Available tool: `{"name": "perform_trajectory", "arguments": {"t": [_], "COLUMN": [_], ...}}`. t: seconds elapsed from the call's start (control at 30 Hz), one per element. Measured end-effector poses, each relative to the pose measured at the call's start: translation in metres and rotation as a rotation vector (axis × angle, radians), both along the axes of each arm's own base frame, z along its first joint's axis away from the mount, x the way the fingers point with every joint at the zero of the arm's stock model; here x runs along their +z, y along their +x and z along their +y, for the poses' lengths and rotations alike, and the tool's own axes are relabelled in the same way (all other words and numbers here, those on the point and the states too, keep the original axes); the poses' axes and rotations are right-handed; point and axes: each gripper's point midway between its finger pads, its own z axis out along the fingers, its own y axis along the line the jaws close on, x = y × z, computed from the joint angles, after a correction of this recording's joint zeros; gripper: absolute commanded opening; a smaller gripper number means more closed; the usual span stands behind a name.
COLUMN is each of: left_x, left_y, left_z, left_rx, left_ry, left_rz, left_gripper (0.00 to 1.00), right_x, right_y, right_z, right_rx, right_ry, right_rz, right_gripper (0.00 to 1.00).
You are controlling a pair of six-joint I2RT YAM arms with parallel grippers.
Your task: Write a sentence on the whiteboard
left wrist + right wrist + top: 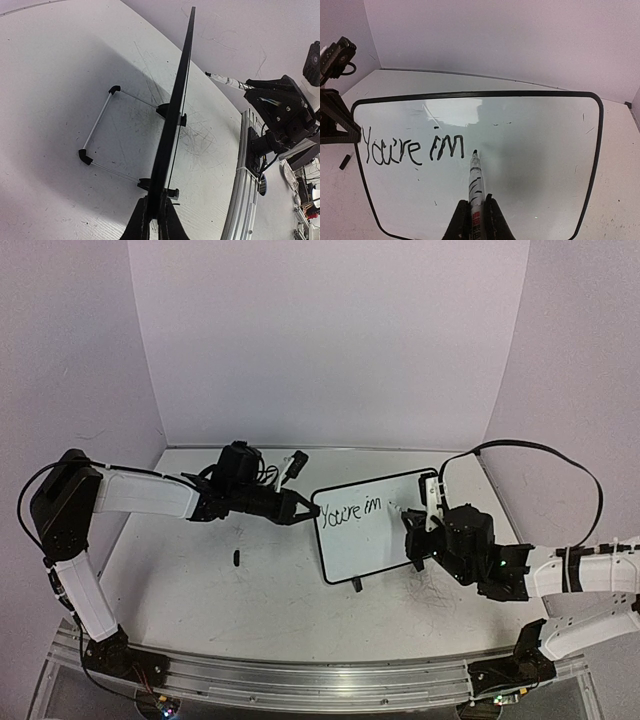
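Left tool (155,212) on landscape whiteboard (175,115) edge

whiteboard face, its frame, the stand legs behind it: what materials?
Whiteboard face: glossy white, likely melamine or coated sheet; it shows bright glare. Frame: thin matte black, probably plastic, rounded corners. Stand legs: slim pale shiny rods, metal or clear plastic, cannot tell; black plastic-looking elbow caps.

Right wrist view: whiteboard (535,165) bottom edge cut off by frame | marker (475,182) label too blurred to read | left wrist view: whiteboard seen edge-on, writing hidden | small black item (235,558) on worktop (200,600) too small to identify
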Motion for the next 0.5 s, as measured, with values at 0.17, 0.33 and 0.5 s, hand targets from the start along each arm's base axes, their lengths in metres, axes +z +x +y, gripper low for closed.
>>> {"name": "perform_trajectory", "arguments": {"t": [0.17, 0.33, 0.5], "left_x": [-0.0002, 0.0, -0.0001], "left_y": [0.0, 0.0, -0.0001], "left_z": [0.0, 0.0, 0.0], "left_rx": [0.0, 0.0, -0.002], "left_ry": [0.0, 0.0, 0.001], "left_rz": [0.0, -0.001, -0.003], "left_gripper": [0.0, 0.0, 0.0], "right_x": [-0.0001, -0.0003, -0.0005], "right_y": [0.002, 0.0046, 0.0096], "right_z": [-0.0015, -0.0043, -0.0089], "right_rx": [0.0, -0.006, -0.013], "right_ry": [-0.002, -0.005, -0.004], "right_rz": [0.001, 0.001, 0.004], "right_gripper": [0.0, 0.0, 0.0]}}
